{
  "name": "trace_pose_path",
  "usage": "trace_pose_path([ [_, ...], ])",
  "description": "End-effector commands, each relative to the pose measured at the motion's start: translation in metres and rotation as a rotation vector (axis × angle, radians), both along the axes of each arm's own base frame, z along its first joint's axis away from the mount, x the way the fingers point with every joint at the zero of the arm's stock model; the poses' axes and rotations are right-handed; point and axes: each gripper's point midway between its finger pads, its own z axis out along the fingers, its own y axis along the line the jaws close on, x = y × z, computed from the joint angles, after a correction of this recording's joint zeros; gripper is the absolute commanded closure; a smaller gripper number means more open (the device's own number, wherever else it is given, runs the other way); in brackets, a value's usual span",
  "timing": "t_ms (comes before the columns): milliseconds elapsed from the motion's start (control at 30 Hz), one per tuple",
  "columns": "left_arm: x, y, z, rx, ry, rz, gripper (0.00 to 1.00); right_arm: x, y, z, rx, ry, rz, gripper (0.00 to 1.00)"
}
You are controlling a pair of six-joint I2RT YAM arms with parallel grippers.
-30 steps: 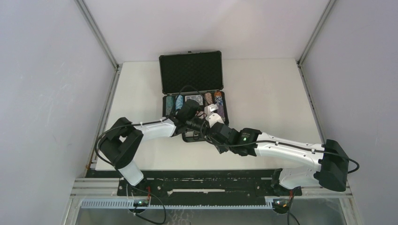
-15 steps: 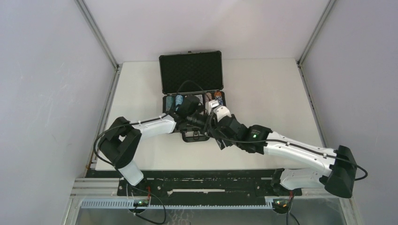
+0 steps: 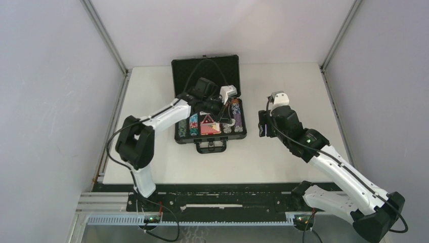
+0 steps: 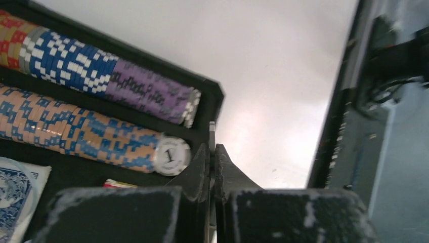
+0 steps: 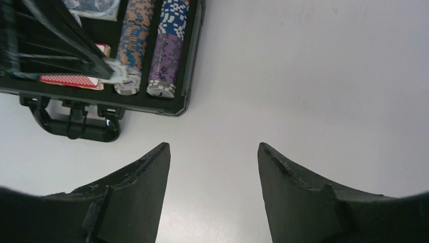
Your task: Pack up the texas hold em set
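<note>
The black briefcase (image 3: 243, 132) lies open mid-table with its foam lid (image 3: 205, 76) upright. Inside are rows of poker chips: an orange-and-blue row (image 4: 76, 131) ending in a white "1" chip (image 4: 172, 156), and a blue-and-purple row (image 4: 101, 76). A red card deck (image 3: 208, 127) and a blue deck (image 4: 15, 197) lie beside them. My left gripper (image 4: 212, 149) is shut, its tips just right of the "1" chip; a thin pale sliver shows between them. My right gripper (image 5: 212, 149) hangs open and empty over bare table, right of the case.
The case handle (image 5: 76, 124) sticks out toward the arms at the near edge. The left arm (image 3: 162, 116) reaches across the case from the left. Grey walls close in the white table (image 3: 293, 86) on three sides.
My right arm has drawn back from over the case to its right side and its gripper has opened. My left arm swung toward the case's far right, uncovering the tray.
</note>
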Motion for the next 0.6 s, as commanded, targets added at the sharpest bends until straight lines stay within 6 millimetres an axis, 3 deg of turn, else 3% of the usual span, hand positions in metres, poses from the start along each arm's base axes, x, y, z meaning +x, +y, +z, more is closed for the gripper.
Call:
trace_pose_path([
  [0, 0.018, 0.007, -0.033, 0.191, -0.159, -0.079, 1.0, 0.007, 0.006, 0.008, 0.059, -0.028, 0.027, 0.29],
  [167, 0.014, -0.009, -0.045, 0.204, -0.25, -0.17, 1.0, 0.008, 0.0, 0.013, 0.072, -0.05, -0.001, 0.31],
  [567, 0.016, -0.027, -0.041, 0.188, -0.306, -0.176, 1.0, 0.002, -0.008, 0.008, 0.059, -0.039, -0.018, 0.32],
])
